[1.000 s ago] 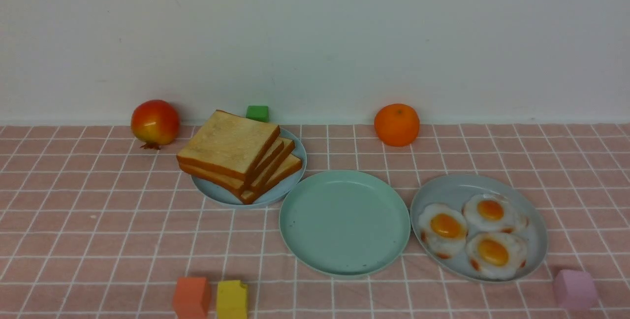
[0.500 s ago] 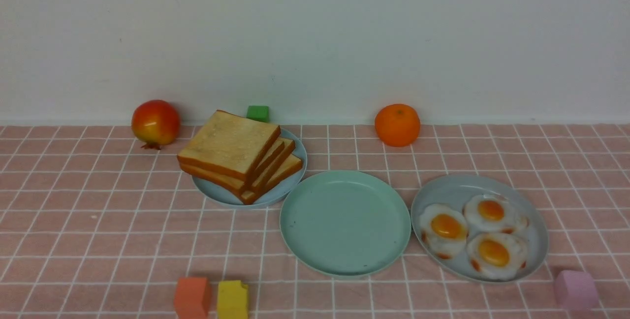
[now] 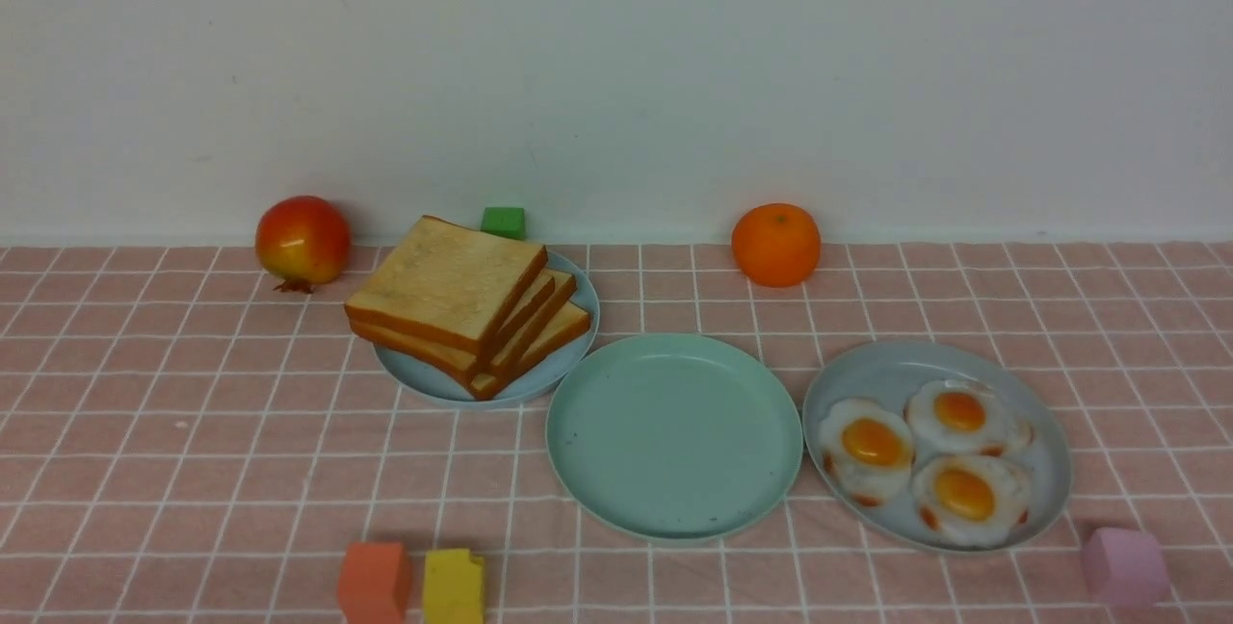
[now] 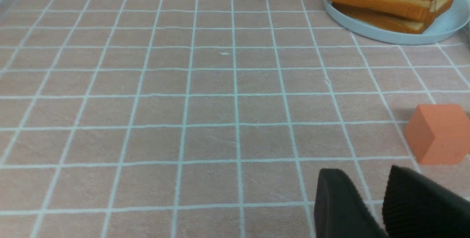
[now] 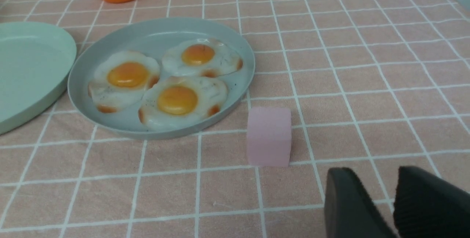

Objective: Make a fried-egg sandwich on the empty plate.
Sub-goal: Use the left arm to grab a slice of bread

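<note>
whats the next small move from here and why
Probably swing the left gripper toward the toast stack to take its top slice. The mint-green plate is bare, so a bread base comes first. The stack sits on the robot's left, and that gripper holds nothing.

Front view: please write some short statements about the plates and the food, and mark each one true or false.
1. The mint-green plate holds nothing. True.
2. Three fried eggs lie on the grey-blue plate. True.
3. The toast stack sits on the mint-green plate. False: it sits on the pale-blue plate.
4. The orange lies among the eggs. False: it stands on the cloth, near the wall.
</note>
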`<state>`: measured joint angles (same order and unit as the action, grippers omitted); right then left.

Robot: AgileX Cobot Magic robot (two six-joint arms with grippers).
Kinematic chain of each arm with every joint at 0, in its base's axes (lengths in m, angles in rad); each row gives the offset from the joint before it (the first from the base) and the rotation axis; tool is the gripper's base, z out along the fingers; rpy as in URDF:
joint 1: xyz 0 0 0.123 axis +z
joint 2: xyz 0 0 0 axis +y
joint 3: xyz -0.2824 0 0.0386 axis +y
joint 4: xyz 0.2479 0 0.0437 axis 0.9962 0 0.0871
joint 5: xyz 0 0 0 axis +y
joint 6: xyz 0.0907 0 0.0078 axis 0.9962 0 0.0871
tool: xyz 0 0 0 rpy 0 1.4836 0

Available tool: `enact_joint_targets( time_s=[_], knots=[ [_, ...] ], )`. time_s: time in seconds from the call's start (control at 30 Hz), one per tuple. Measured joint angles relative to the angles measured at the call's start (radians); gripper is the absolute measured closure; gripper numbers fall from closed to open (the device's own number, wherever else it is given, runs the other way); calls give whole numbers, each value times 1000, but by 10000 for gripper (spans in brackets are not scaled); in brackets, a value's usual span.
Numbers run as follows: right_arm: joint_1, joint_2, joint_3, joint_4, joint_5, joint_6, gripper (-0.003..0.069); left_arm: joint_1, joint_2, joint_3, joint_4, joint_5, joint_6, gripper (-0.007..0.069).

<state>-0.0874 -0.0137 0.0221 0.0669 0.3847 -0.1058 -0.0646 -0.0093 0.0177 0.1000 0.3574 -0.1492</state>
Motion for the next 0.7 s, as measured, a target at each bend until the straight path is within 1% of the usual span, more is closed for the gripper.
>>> enact_joint_targets(
  time_s=[0.1, 0.13, 0.17, 0.27, 0.43, 0.57, 0.67, 0.7],
  knots=[
    [0, 0, 2, 0, -28, 0, 419, 0, 0, 4, 34, -19, 6, 384],
    [0, 0, 5, 4, -64, 0, 419, 0, 0, 7, 75, -40, 9, 384],
    [0, 0, 5, 7, -83, 0, 419, 0, 0, 7, 90, -46, 10, 384],
    [0, 0, 5, 30, -108, 0, 419, 0, 0, 7, 115, -66, 11, 384],
    [0, 0, 5, 50, -119, 0, 419, 0, 0, 7, 122, -68, 11, 384],
    [0, 0, 5, 103, -120, 4, 419, 0, 0, 7, 122, -68, 10, 384],
    [0, 0, 5, 165, -120, 39, 419, 0, 0, 7, 73, -73, -35, 384],
    [0, 0, 5, 165, -120, 39, 419, 0, 0, 7, 59, -74, -41, 384]
  ],
)
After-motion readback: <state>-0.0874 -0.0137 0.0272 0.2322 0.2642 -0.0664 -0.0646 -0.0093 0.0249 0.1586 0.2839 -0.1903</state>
